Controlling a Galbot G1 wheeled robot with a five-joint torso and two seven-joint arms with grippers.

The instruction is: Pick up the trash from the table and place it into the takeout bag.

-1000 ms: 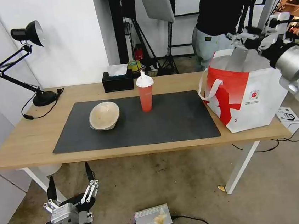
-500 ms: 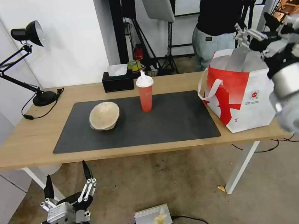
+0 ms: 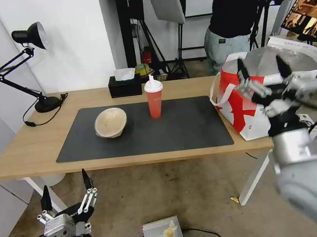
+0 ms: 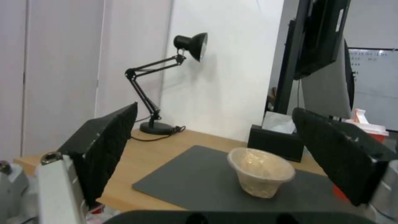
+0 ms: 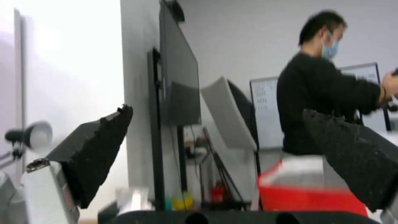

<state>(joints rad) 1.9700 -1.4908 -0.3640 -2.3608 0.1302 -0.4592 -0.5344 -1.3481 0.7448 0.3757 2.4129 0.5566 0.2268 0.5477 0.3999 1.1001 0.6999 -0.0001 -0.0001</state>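
Light wood is filling the middle of the head view, where the table (image 3: 25, 147) is carrying a dark grey mat (image 3: 182, 131); on the mat's left half the beige pulp bowl (image 3: 110, 122) is standing upright, its mouth facing up, and at centre the tall red drink cup (image 3: 154, 101) is standing upright, long axis vertical, spout up. At the right of the frame the takeout bag (image 3: 240, 106) is sitting open with its foil lining showing, but the right gripper (image 3: 262, 70), its fingers spread and holding nothing, is hanging in front and covering much of it, so the bag's contents are hard to make out. At lower left the left gripper (image 3: 64, 188) is waiting below the table edge, fingers apart and empty. In the left wrist view the pulp bowl (image 4: 260, 175) is appearing at centre on the mat, between the two open black fingers (image 4: 108, 146), with the cup (image 4: 369, 124) cut off at right. In the right wrist view the bag (image 5: 307, 193) is sitting blurred at lower right between the parted fingers (image 5: 99, 149).
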